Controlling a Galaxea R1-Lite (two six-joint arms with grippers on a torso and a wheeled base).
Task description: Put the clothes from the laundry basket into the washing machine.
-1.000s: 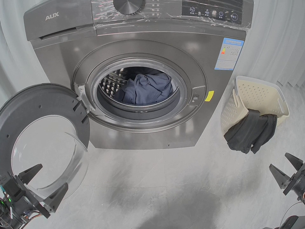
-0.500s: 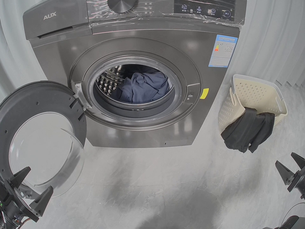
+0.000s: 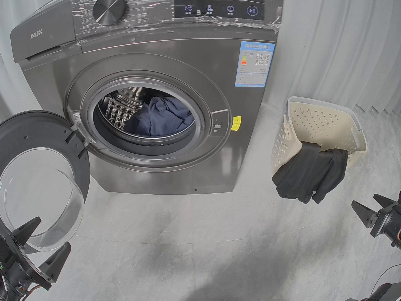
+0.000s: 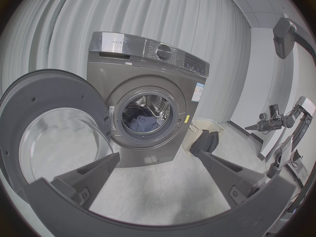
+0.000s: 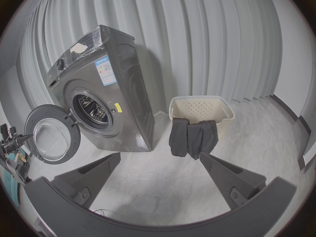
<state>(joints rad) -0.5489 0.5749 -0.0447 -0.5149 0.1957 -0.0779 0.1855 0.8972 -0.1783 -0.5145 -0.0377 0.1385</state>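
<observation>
Black garment (image 3: 311, 174) hangs lengthwise over the laundry basket's (image 3: 334, 109) front rim, at ten o'clock from the nearer right gripper (image 3: 364, 200); its jaws and the left gripper's (image 3: 52, 233) stand apart, empty.

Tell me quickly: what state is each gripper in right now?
Left gripper: open, holding nothing.
Right gripper: open, holding nothing.

The head camera looks down on the washing machine (image 3: 167, 176) at eleven o'clock. Both wrist cameras, well above the floor, share it.
</observation>
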